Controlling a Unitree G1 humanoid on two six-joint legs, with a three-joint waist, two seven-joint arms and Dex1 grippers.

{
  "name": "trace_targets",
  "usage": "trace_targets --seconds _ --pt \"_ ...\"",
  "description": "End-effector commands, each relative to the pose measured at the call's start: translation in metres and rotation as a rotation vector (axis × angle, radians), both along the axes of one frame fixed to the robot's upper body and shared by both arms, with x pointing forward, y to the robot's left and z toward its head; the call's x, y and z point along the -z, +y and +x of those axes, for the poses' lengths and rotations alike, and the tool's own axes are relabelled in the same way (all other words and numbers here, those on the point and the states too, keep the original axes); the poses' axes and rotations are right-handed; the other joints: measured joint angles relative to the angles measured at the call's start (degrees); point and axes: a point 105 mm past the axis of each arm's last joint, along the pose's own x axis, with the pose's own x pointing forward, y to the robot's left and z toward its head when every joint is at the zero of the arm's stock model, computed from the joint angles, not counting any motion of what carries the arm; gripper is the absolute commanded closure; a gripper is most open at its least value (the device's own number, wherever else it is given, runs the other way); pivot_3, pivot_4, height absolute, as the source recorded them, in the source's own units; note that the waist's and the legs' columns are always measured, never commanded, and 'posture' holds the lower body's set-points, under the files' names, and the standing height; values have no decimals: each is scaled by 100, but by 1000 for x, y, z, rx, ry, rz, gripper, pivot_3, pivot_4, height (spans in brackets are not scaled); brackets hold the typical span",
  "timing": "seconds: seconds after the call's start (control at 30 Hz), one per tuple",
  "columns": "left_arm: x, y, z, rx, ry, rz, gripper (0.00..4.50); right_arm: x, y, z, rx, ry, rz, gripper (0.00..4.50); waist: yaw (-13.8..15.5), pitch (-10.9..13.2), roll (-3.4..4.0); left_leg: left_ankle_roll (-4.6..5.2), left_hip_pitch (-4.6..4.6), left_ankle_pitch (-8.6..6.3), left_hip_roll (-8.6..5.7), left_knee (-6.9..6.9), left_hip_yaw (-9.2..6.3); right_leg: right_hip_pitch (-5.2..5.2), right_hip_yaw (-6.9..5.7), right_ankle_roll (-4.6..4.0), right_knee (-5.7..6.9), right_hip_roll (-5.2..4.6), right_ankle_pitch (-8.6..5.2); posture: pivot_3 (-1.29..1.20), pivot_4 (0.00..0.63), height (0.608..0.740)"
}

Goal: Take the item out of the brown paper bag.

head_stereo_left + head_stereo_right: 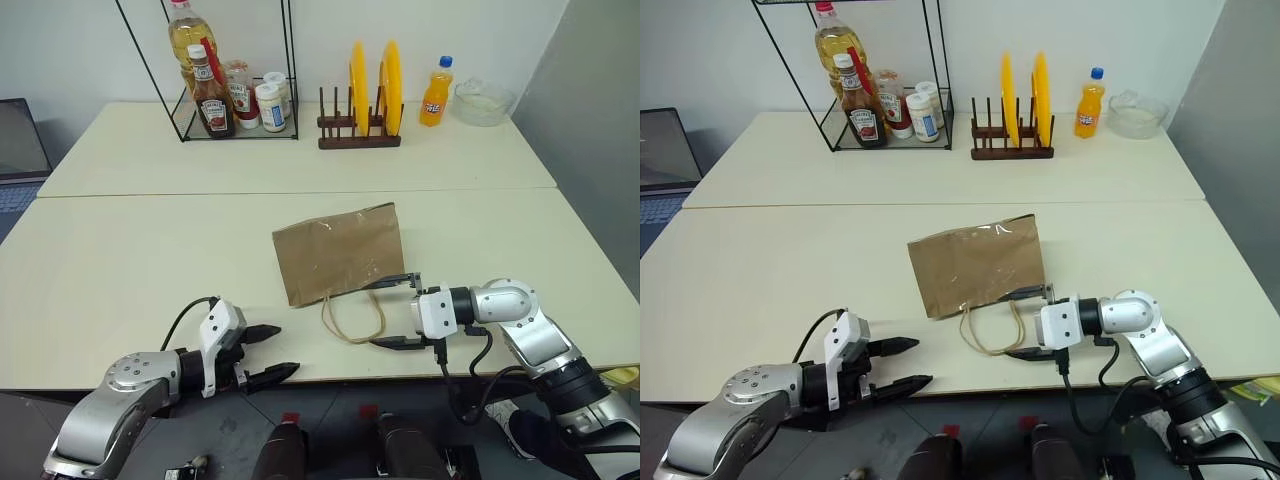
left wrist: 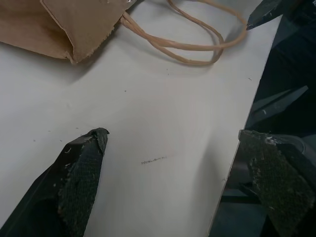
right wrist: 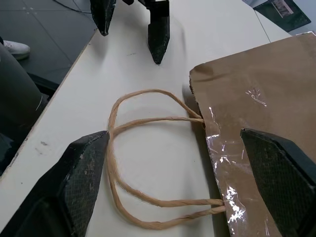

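While the paper bag [image 1: 340, 252] is lying flat, mouth toward us, we are holding our nearer right gripper [image 1: 396, 312] wide open and empty beside its handles [image 1: 352, 318].

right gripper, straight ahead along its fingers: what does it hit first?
Probably the loop handles and the mouth edge of the brown paper bag: the right gripper, open, already straddles them, pointing across the table toward the left gripper. How high it sits above them is unclear.

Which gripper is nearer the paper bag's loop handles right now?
Right. The right gripper is open, straddling the handles at the bag's mouth; the left gripper is open, off to their left near the table edge.
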Motion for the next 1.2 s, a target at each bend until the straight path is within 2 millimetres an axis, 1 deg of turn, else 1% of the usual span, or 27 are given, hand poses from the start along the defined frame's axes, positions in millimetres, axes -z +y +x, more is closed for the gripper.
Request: trace_targets --seconds 0.03,0.17,0.33,0.5,0.57,0.77,0.87,0.93,1.03,1.2 --pt "2 -5 0 18 0 -3 0 -12 4 10 44 -41 46 36 -1 0 0 0 0 0 0 0 1 0 0 0 0 0 0 0 150 740" --pt "2 -7 0 28 2 -5 0 -10 3 12 36 -63 26 36 6 0 0 0 0 0 -1 0 1 0 -1 0 0 1 0 0 150 740" --pt "5 -3 -3 29 14 1 0 -5 -8 -1 -40 -85 -34 36 7 0 0 0 0 0 -2 0 2 0 -1 0 -1 1 0 0 150 740" --pt "5 -4 -5 30 16 -2 0 2 -12 -11 -92 -89 -70 36 5 0 0 0 1 0 1 -1 2 0 0 0 -1 1 0 0 150 740" --pt "6 -5 -6 30 15 -4 0 12 -13 -10 -92 -101 -105 36 4 0 0 0 2 0 1 -1 3 0 1 0 -1 1 0 0 150 740" --pt "7 -5 -7 42 11 15 0 17 -5 4 -55 -141 -109 36 2 -1 0 0 4 0 0 -1 4 1 1 0 0 1 0 0 150 740" --pt "7 -6 -8 45 10 19 0 17 -3 8 -39 -144 -91 36 3 -1 0 0 4 0 -1 -1 4 1 1 0 0 1 0 0 150 740" --pt "6 -6 -7 43 8 17 0 11 1 11 -25 -135 -48 36 2 -1 0 0 4 0 0 -1 4 1 1 0 0 1 0 0 150 740" --pt "5 -5 -6 40 6 16 0 0 5 8 -27 -94 19 36 2 -1 0 0 3 0 1 -1 3 1 2 0 1 1 0 0 150 740" --pt "5 -6 -5 43 2 16 0 -2 6 2 -48 -64 31 36 3 -1 0 0 3 0 1 -1 2 2 2 0 0 1 0 0 150 740"
